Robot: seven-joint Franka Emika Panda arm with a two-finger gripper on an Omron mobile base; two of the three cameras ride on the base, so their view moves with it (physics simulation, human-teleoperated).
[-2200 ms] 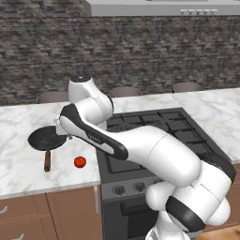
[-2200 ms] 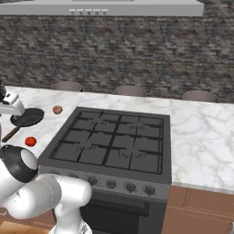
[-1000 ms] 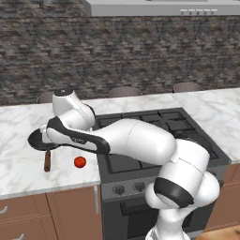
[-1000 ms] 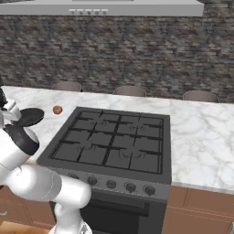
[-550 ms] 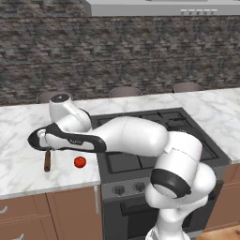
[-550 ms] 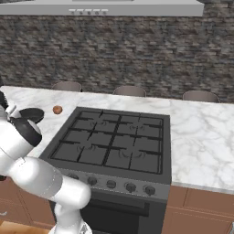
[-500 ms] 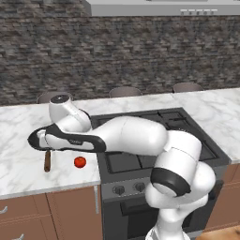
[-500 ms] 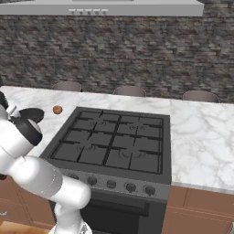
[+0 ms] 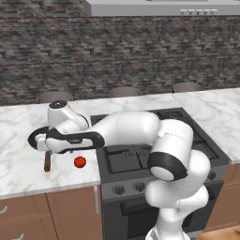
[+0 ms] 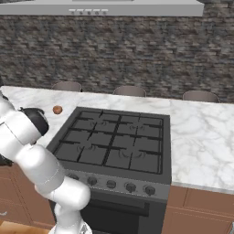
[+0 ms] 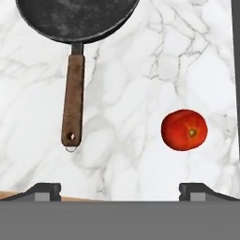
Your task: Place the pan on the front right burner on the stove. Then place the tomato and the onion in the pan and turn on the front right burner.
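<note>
White marble counter (image 9: pixel 18 168) left of stove (image 10: pixel 114 141). One pan (image 11: pixel 75 18), one tomato (image 11: pixel 184 130), one onion (image 10: pixel 57 109). Pan on counter left of stove, wooden handle toward counter front; tomato beside handle, apart. Onion at stove's rear left corner. Gripper (image 11: pixel 119 190) above counter, jaws fully spread, holding nothing. Versus a second ago: arm lower over pan; pan, tomato unmoved.

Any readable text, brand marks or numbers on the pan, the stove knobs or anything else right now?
None readable.
pan: no brand or mark on bowl or handle.
stove: front-panel knobs carry no legible markings at this size.
tomato: no label.
</note>
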